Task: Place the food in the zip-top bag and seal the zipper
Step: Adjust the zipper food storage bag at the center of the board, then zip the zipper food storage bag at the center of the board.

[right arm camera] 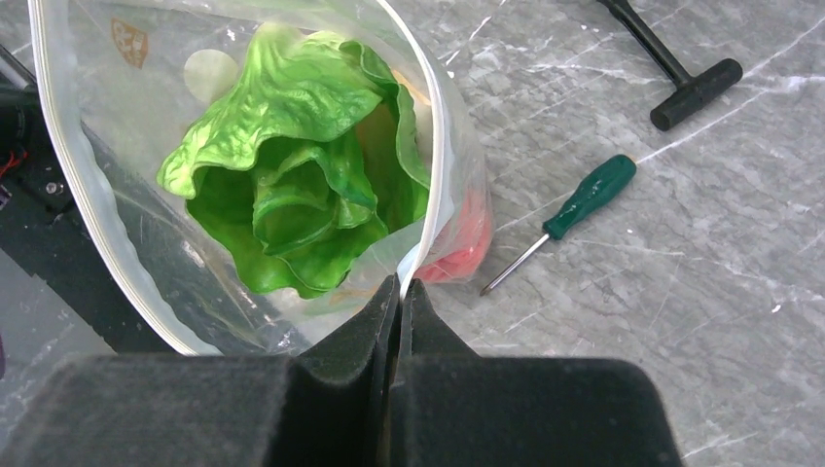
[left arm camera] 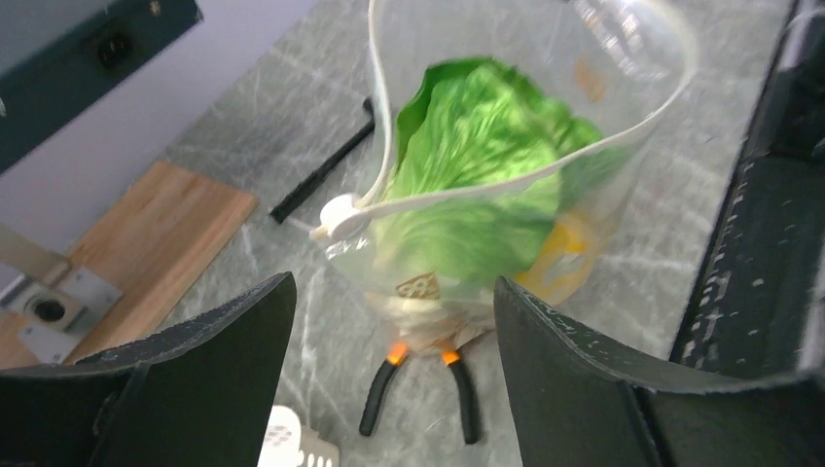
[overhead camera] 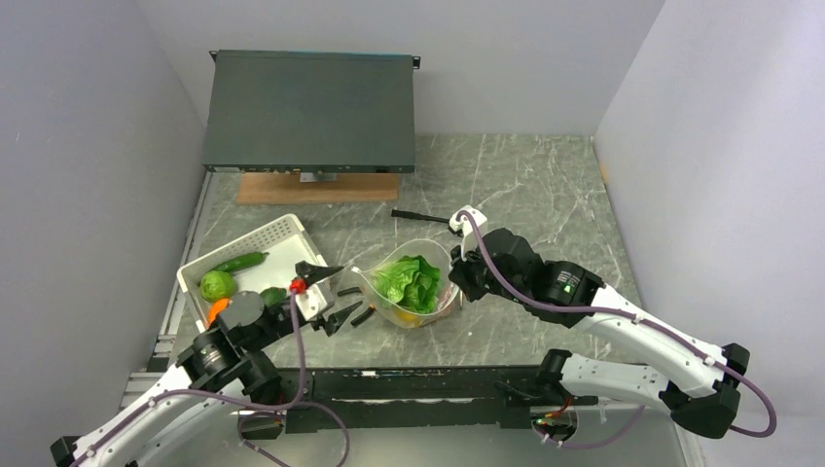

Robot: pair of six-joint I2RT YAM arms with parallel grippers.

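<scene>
Lettuce [overhead camera: 411,280] fills the bag [overhead camera: 436,253], which stands open-mouthed at the centre of the top view. A yellow piece [left arm camera: 566,258] and a red piece [right arm camera: 463,249] sit under the leaves. Right claw [right arm camera: 401,288] is closed on the bag's rim, low in its wrist view. Left claw [left arm camera: 391,288] is spread wide and empty, just short of the bag. The zipper [left arm camera: 506,185] is unsealed. More food lies in the basket [overhead camera: 282,232], centre left.

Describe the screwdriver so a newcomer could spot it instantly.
Find the clear zip-top bag stuffed with green lettuce, pinched by the right gripper. On the grey marble table beside it lies the screwdriver. Its green handle and thin bare shaft set it apart from the all-black T-handled tool nearby.
</scene>
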